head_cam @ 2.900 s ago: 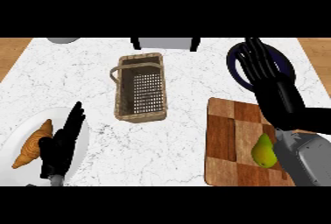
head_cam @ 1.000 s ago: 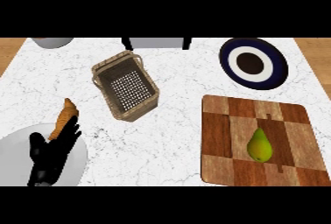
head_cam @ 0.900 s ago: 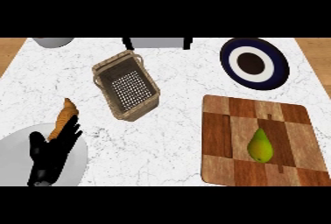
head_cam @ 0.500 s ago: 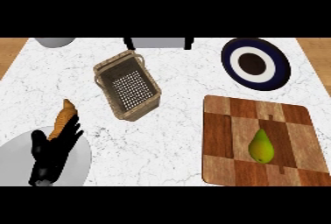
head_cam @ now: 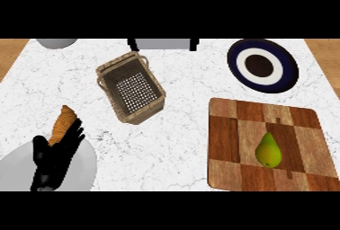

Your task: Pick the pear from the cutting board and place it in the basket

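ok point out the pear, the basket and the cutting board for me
pear [head_cam: 268,150], head view, middle of its green body
basket [head_cam: 132,88], head view, mesh floor inside
cutting board [head_cam: 227,134], head view, bare wood left of the pear

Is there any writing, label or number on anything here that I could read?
None: no words, labels, brands or numbers show anywhere.
The pear, cutting board, basket, dark blue plate and grey plate are all unmarked.
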Tool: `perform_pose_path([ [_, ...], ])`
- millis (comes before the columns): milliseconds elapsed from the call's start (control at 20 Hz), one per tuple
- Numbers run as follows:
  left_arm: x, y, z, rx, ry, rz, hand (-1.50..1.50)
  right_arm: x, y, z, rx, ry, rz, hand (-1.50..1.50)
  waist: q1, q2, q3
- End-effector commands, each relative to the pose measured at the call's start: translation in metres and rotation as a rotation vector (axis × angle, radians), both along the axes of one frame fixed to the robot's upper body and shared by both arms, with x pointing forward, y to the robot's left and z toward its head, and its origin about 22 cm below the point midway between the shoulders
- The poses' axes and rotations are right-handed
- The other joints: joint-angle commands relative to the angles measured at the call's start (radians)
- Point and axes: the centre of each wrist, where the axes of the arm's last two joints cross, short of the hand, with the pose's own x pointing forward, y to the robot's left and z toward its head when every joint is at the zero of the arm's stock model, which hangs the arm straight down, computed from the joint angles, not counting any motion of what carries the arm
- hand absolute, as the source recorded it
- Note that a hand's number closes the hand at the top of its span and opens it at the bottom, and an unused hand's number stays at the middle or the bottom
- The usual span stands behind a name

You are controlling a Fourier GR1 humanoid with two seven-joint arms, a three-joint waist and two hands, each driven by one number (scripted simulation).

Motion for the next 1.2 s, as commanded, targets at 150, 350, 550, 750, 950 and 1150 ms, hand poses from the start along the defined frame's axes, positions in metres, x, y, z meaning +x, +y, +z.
perform_pose_path([
  [150, -0.01, -0.004, -0.024, 0.0, 0.137, 0.017, 0.0, 0.002, 0.042, -0.054, 0.019, -0.026, -0.011, -1.5, 0.006, 0.012, -0.009],
  [350, 0.003, 0.011, -0.017, -0.006, 0.144, 0.024, 0.0, -0.001, 0.039, -0.064, -0.055, 0.019, 0.009, -1.5, 0.001, 0.012, -0.009],
  [550, -0.015, 0.012, -0.023, 0.005, 0.143, 0.03, 0.0, -0.009, 0.033, -0.09, -0.053, 0.059, 0.005, -1.5, 0.001, 0.01, -0.009],
  [750, -0.019, 0.001, -0.021, 0.003, 0.149, 0.033, 0.0, -0.017, 0.039, -0.111, -0.031, 0.037, 0.004, -1.5, -0.003, 0.008, -0.008],
  [950, -0.012, 0.011, -0.021, -0.002, 0.131, 0.013, 0.0, -0.008, 0.057, -0.127, -0.022, 0.023, 0.005, -1.5, 0.006, 0.011, -0.009],
  [1150, -0.025, -0.003, -0.03, 0.01, 0.136, 0.02, 0.0, -0.015, 0.064, -0.157, -0.038, 0.013, -0.014, -1.5, 0.007, 0.011, -0.009],
])
